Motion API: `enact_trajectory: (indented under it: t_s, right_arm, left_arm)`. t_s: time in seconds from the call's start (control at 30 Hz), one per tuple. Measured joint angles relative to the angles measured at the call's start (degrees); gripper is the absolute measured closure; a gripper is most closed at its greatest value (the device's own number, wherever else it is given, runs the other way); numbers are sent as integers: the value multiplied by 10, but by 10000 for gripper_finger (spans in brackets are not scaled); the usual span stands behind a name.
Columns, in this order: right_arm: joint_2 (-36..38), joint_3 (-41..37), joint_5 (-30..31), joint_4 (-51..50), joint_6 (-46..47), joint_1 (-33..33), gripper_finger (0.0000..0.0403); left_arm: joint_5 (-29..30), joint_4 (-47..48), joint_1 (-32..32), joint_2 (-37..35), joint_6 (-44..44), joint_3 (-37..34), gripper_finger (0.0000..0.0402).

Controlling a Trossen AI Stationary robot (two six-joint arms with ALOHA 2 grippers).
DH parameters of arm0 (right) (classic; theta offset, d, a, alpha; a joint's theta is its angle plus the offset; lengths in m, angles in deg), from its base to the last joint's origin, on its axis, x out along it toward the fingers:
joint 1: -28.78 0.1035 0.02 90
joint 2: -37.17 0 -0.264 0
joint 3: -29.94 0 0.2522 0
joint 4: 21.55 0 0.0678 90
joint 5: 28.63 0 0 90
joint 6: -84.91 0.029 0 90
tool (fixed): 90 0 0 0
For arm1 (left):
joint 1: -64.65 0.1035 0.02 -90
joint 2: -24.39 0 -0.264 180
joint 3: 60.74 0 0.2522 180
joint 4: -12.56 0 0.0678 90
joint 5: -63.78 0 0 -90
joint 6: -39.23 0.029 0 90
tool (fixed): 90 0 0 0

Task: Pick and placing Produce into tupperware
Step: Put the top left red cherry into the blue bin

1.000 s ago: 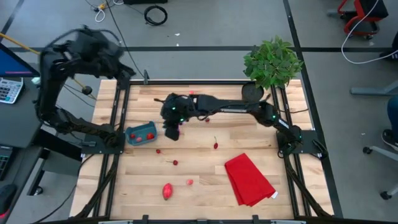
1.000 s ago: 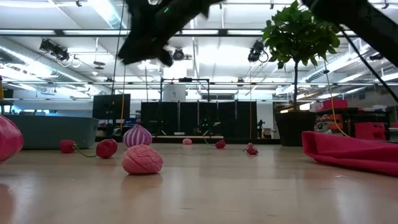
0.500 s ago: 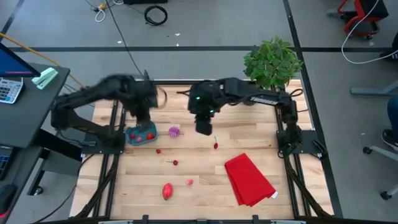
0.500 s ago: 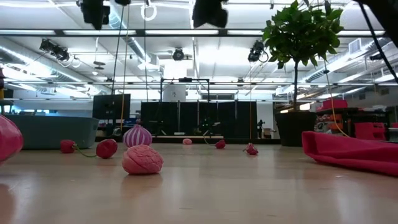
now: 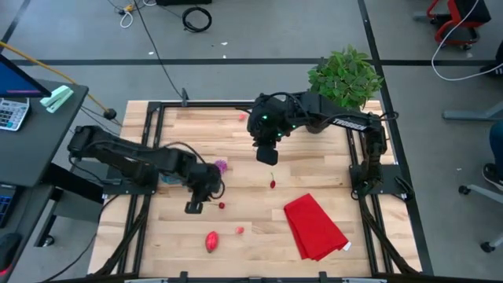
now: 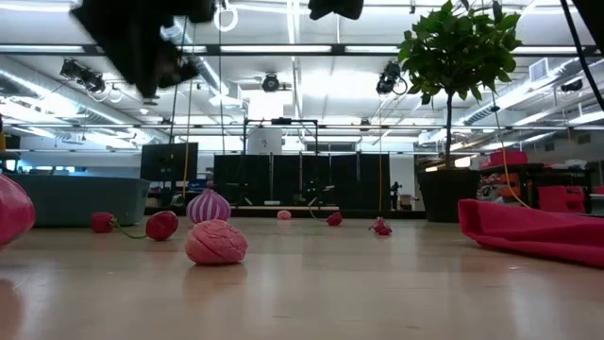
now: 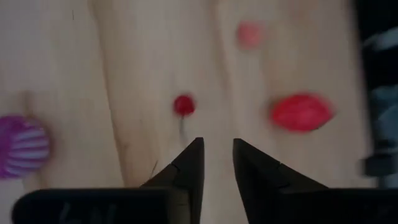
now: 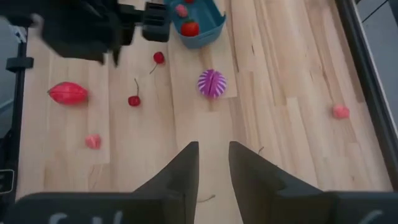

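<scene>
Above the small red cherry (image 7: 184, 104) near the table's middle, your left gripper (image 7: 217, 162) hangs slightly parted and empty, so lower it astride that fruit, then carry it left to the tupperware (image 8: 198, 20).

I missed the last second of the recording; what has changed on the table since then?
The right pincer drew back from the tupperware toward the plant, leaving the purple-and-white piece on the wood. The left pincer swung down toward a cherry. The red cloth stayed.
</scene>
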Motion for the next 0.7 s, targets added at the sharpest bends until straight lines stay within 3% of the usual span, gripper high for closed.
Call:
enact_trajectory:
  t_s: [0.37, 0.7]
  right_arm:
    - [-10, 0, 0, -2, -1, 0, 306]
    - [-10, 0, 0, 4, -1, 0, 306]
  left_arm:
    - [35, -44, -2, 76, 16, -83, 243]
    - [51, -86, 7, 128, 22, -83, 235]
